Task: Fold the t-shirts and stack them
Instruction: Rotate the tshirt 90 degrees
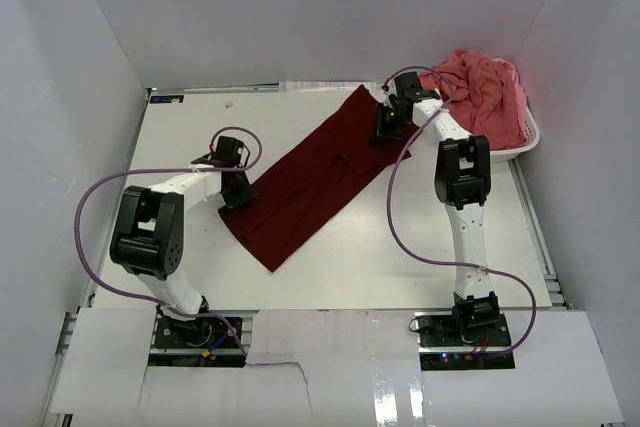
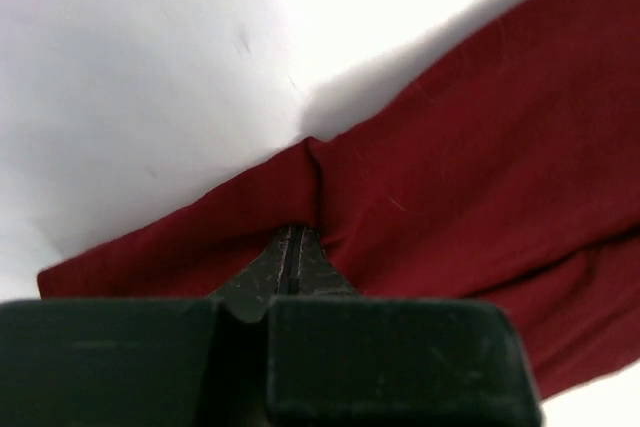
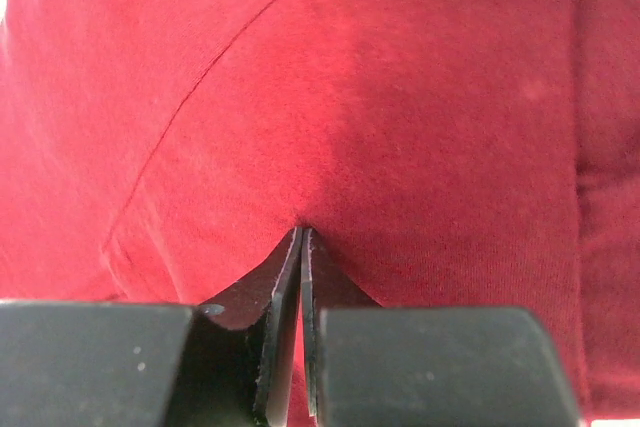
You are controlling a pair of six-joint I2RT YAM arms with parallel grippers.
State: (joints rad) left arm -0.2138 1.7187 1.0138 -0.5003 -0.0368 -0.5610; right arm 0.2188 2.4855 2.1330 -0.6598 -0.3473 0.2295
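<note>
The dark maroon t-shirt [image 1: 312,179] lies folded into a long strip running diagonally across the table. My left gripper [image 1: 238,193] is shut on its near left edge; the left wrist view shows the cloth [image 2: 470,177] pinched and puckered at the gripper [image 2: 292,237]. My right gripper [image 1: 387,127] is shut on the shirt's far right end; the right wrist view shows the cloth [image 3: 380,107] bunched at the closed gripper [image 3: 301,237]. The coral pink t-shirt [image 1: 482,92] lies crumpled in the white basket [image 1: 528,142] at the back right.
The white basket stands at the table's back right corner, just right of my right arm. White walls enclose the table on the left, back and right. A purple cable loops beside each arm.
</note>
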